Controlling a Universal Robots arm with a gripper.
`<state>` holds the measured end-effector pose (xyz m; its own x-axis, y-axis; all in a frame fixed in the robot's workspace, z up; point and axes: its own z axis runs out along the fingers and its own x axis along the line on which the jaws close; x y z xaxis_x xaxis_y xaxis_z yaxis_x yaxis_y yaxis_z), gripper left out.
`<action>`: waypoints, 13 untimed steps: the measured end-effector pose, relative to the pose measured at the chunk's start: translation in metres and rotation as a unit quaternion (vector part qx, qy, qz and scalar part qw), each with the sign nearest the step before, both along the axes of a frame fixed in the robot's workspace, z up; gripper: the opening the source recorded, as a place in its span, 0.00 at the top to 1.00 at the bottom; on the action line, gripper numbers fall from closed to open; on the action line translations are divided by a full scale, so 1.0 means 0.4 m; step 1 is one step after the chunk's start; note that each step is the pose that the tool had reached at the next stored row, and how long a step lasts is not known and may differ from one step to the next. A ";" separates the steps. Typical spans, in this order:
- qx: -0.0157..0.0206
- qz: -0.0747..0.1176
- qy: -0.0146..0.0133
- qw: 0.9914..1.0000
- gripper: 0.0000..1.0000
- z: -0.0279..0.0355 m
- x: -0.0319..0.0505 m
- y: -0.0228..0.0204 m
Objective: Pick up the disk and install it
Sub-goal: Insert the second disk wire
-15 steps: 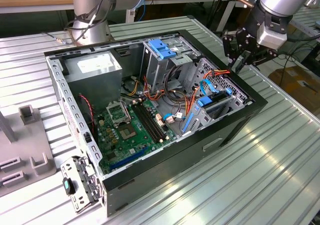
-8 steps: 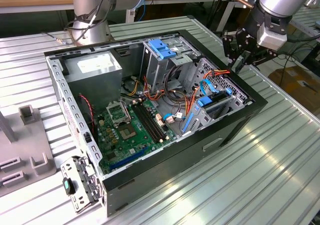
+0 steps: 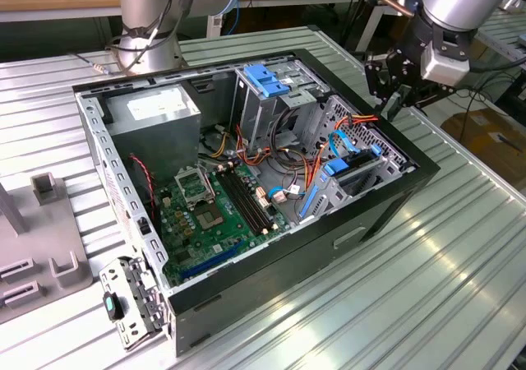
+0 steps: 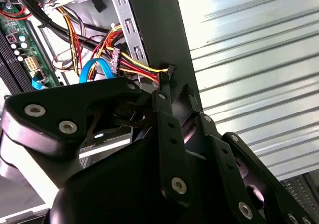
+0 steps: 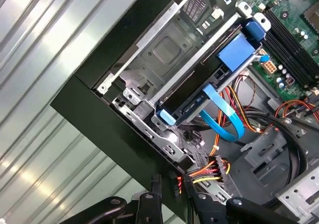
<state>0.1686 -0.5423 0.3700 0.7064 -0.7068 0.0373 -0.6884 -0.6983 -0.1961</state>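
Claw: the black robot gripper (image 3: pixel 393 86) hangs on the silver arm just outside the case wall at the exterior view's right, beside the drive cage; nothing can be seen held in it, and it is part open
Disk: the flat hard drive with a blue plastic frame along its edges (image 3: pixel 355 171) lies inside the grey metal drive cage (image 5: pixel 169 55) in the case corner nearest the claw; in the first wrist view it shows edge-on (image 5: pixel 197 100), so its label is hidden
Cable: a flat light-blue ribbon cable (image 5: pixel 224 117) loops out from the disk's near edge
Wires: a bundle of red, yellow and orange wires (image 5: pixel 209 171) ends in a black plug close by the case wall, just beside the cage
Case: the black open-sided computer tower (image 3: pixel 329 247) lies flat on the ribbed silver metal table (image 3: pixel 427 304)
Board: the green motherboard (image 3: pixel 205 214) covers the case floor, next to the cage
Box: a larger grey metal box with a plain white sticker (image 3: pixel 156 111) fills the far corner, well apart from the disk
Latch: a blue plastic latch piece (image 3: pixel 267 78) sits on top of the tall upper bay
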 end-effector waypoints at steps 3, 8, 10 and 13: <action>0.000 0.031 -0.001 1.000 0.70 -0.005 0.000 0.000; -0.001 0.058 -0.001 0.998 0.70 -0.010 0.000 0.000; -0.001 0.058 -0.001 0.998 0.70 -0.010 0.000 0.000; -0.010 0.058 -0.001 0.998 0.70 -0.012 0.000 0.002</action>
